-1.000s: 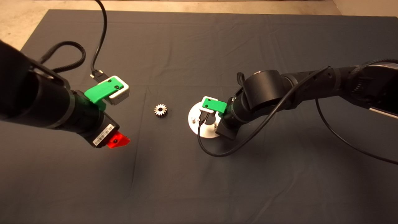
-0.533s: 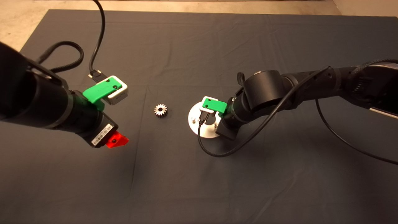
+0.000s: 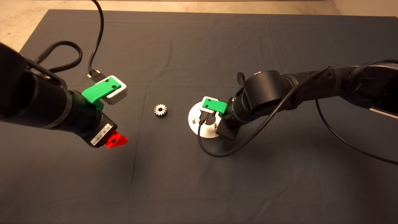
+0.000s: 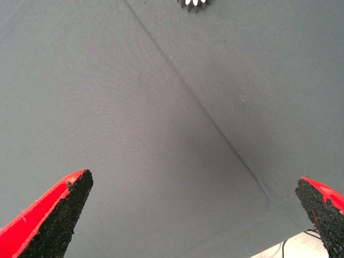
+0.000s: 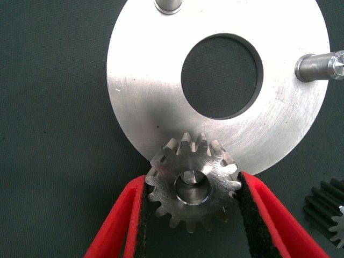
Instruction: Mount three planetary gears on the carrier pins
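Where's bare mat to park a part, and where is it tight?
Free: the mat nearer the camera than both arms, and the far strip beyond them. A smaller patch lies between the left gripper and the loose gear. Crowded: the disc, where the right gripper holds a gear on a pin.

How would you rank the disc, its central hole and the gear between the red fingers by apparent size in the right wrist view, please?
1. disc
2. gear between the right pincer's fingers, and the central hole: they look about alike, and the gear sits nearer the camera.
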### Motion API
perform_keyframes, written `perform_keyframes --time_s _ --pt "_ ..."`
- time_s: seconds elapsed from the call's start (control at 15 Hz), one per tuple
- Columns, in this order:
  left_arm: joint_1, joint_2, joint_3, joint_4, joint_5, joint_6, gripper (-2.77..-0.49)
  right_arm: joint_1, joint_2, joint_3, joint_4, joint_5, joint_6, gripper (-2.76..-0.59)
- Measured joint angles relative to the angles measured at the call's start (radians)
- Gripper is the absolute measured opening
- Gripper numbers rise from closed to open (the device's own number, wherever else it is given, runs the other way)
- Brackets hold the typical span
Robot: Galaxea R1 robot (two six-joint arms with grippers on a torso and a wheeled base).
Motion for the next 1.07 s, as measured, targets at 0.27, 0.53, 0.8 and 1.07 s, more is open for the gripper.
perform_keyframes --time_s 0.27,0.53,0.8,1.07 --pt "0.000 0.000 0.000 0.000 0.000 0.000 -0.49 -0.001 0.000 0.001 -0.003 0.000 -0.004 -2.27" --pt "0.000 0.000 0.000 0.000 0.000 0.000 -0.49 -0.001 0.000 0.001 -0.003 -0.004 -0.007 -2.20" --pt "0.000 0.000 0.000 0.000 0.000 0.000 -0.49 -0.001 0.000 0.001 -0.003 -0.004 -0.011 -2.13" --pt "0.000 0.000 0.000 0.000 0.000 0.000 -0.49 -0.001 0.001 0.002 -0.003 -0.004 -0.018 -1.91"
